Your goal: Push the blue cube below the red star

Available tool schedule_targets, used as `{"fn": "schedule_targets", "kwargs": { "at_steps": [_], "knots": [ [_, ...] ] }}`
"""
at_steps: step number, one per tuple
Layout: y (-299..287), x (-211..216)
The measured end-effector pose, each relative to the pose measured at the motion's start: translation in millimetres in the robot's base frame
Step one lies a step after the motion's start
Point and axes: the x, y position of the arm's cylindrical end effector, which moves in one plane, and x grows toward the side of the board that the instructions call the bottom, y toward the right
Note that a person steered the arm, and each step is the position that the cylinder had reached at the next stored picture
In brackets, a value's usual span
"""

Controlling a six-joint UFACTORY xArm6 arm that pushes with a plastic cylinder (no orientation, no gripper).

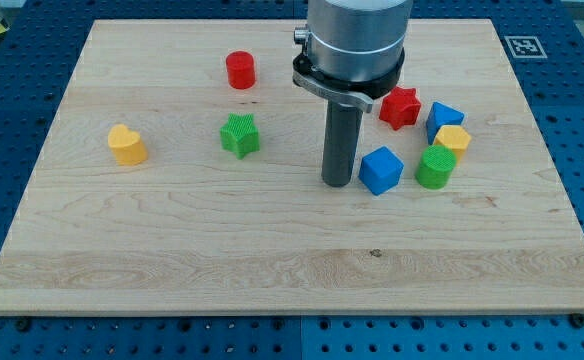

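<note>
Nearest the camera lies the bare front strip of the wooden board [272,270], which rests on a blue perforated table [12,60]. The arm carries no gripper, so nothing is grasped or released; it ends in a dark rod whose lower end, my tip [337,183], stands on the board. The blue cube [380,169] sits just beside the tip, toward the view's right; whether they touch cannot be told. Farther to the tip's right stands the green cylinder [435,167], with a yellow block [453,139] touching it behind. A second blue block [443,118] lies just behind the yellow one. The red star [400,107] lies up and to the right of the tip, directly behind the blue cube and apart from it. Left of the tip is the green star [240,134]; well to the left is the yellow heart [127,145]. Farthest back, up and left of the tip, stands the red cylinder [240,70].
</note>
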Motion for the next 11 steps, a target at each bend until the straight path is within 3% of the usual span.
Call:
{"fn": "schedule_targets", "kwargs": {
  "at_steps": [1, 3, 5, 7, 10, 11],
  "knots": [
    [13, -18],
    [1, 7],
    [18, 18],
    [32, 55],
    [53, 30],
    [53, 51]
  ]
}}
